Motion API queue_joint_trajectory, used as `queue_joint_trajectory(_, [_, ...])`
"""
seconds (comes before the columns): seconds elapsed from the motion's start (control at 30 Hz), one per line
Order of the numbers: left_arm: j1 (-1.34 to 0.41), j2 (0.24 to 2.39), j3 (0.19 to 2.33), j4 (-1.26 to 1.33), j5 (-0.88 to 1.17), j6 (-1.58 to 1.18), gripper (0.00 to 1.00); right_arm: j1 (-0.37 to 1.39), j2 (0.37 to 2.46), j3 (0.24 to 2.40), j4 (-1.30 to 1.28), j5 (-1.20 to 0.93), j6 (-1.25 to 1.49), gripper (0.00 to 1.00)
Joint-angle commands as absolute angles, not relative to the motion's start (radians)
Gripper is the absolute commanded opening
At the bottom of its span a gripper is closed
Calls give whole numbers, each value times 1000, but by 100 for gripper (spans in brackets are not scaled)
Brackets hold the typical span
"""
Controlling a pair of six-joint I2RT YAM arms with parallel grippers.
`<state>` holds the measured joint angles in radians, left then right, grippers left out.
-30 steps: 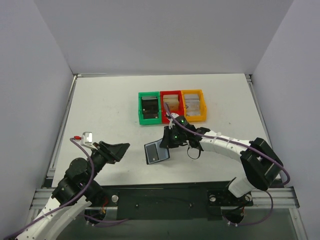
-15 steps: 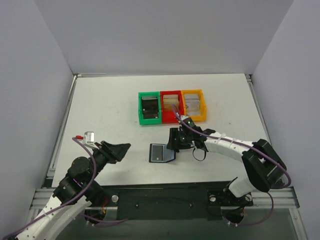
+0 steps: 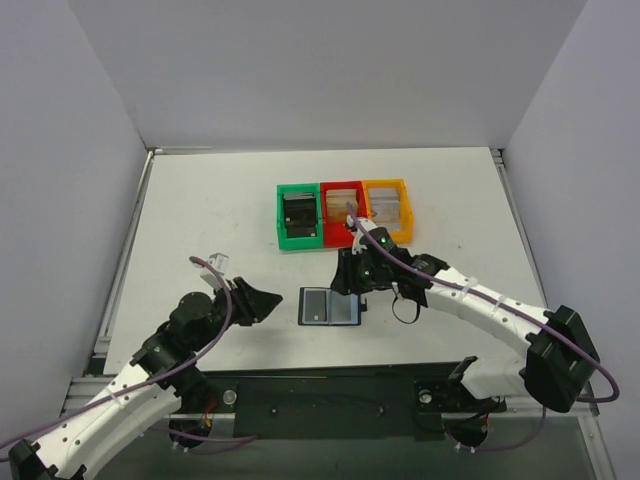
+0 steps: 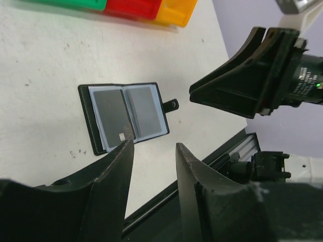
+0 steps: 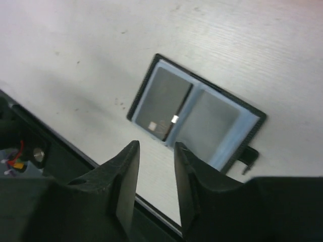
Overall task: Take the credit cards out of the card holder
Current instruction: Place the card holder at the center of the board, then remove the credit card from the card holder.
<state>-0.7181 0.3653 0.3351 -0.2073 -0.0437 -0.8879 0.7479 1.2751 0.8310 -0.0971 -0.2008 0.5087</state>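
The black card holder (image 3: 330, 307) lies open and flat on the table, its snap tab pointing right. A dark grey credit card (image 5: 164, 103) sits in its left pocket and a greyish one (image 5: 209, 123) in its right pocket; the left wrist view shows the same cards (image 4: 112, 113). My right gripper (image 3: 352, 283) hovers over the holder's far right edge, open and empty (image 5: 157, 145). My left gripper (image 3: 272, 298) hangs just left of the holder, also open and empty (image 4: 154, 146). The holder (image 4: 126, 116) lies beyond its fingertips.
Three small bins stand in a row behind the holder: green (image 3: 281, 215) with a black stack, red (image 3: 342, 184) with a tan stack, yellow (image 3: 386, 183) with a grey stack. The table's near edge and a black rail (image 3: 330, 390) run just below the holder.
The holder, gripped and tilted a second ago, now lies flat and fully open. My right gripper opened and let it go. My left arm swung right toward the holder, jaws narrowing slightly.
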Motion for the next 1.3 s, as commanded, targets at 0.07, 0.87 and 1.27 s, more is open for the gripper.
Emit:
queue_joint_trajectory(0.07, [-719, 509, 272, 127, 92, -908, 31, 808, 1406, 819, 20, -333, 558, 15])
queue_joint_trajectory(0.87, [-762, 1123, 279, 589, 166, -923, 9, 735, 1554, 669, 130, -344, 558, 4])
queue_joint_trajectory(1.27, [-764, 1206, 298, 511, 68, -885, 9, 724, 1508, 670, 109, -348, 563, 14])
